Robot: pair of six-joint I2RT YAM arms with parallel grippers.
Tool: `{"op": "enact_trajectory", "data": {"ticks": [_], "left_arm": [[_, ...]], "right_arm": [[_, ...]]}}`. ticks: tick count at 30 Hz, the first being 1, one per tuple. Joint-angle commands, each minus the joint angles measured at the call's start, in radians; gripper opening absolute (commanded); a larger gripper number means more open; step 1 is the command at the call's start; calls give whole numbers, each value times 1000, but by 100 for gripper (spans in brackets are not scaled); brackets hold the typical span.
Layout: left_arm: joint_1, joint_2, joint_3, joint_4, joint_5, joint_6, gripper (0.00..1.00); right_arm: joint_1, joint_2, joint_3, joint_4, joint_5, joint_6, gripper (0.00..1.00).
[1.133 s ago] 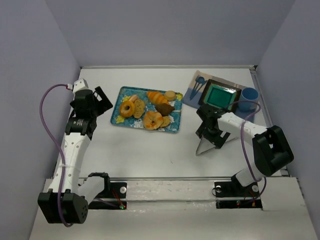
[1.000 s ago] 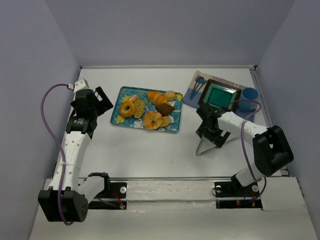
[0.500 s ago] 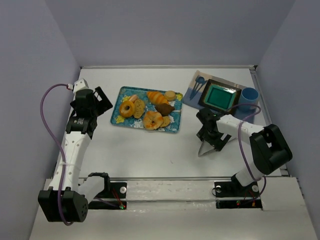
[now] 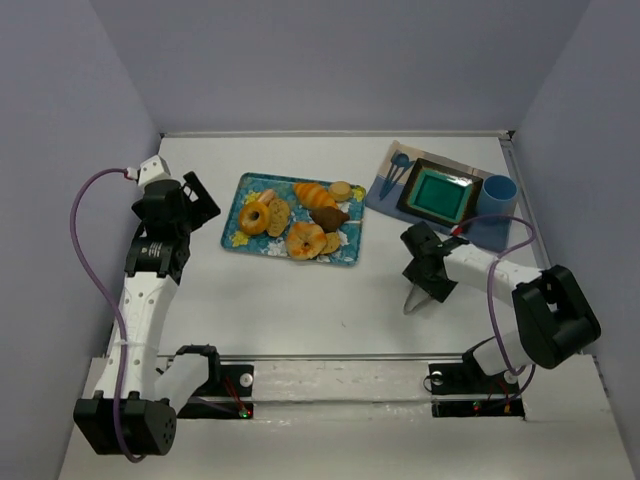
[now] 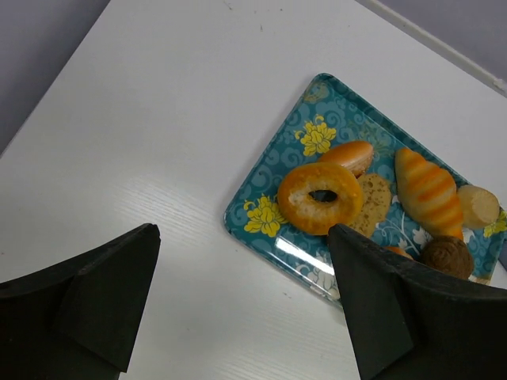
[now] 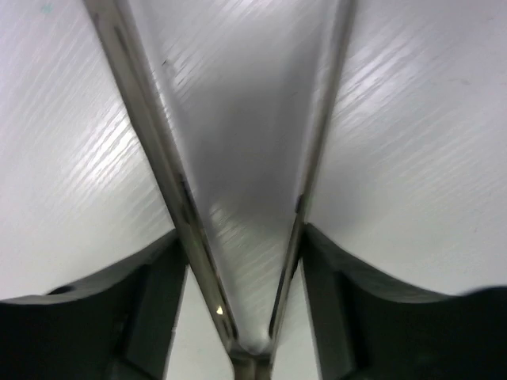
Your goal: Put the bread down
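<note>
The left gripper is open, its dark fingers set wide apart above the white table. Beyond them a teal flowered tray lies on the table. It holds a ring doughnut touching a small oval bun and a flat tan slice, with a striped croissant, a pale round piece and a dark brown ball further right.

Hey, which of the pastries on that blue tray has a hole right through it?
The orange ring doughnut at the tray's left end. The knotted roll, striped croissant and dark brown ball show no open hole.
</note>
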Motion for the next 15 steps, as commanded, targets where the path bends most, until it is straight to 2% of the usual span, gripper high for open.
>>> {"op": "enact_trajectory", "data": {"ticks": [1,2,7,9,13,14,15], "left_arm": [[3,-35,43,4,10,2,99],[3,-37,41,6,17,-1,99],[3,-60,50,9,14,1,99],[3,-71,40,27,19,-4,99],[3,-81,27,61,43,-7,99],[3,-81,27,64,47,-10,99],[3,-80,26,69,54,-11,99]], "right_arm": [[-15,16,-84,58,46,81,52],[-15,5,-90,53,54,85,45],[-15,-84,-63,-48,86,36,36],[-6,-166,-29,-85,60,-36,31],[23,-335,69,-126,8,-237,30],[32,-369,69,-120,-17,-238,30],[32,-399,110,-108,-50,-343,30]]}}
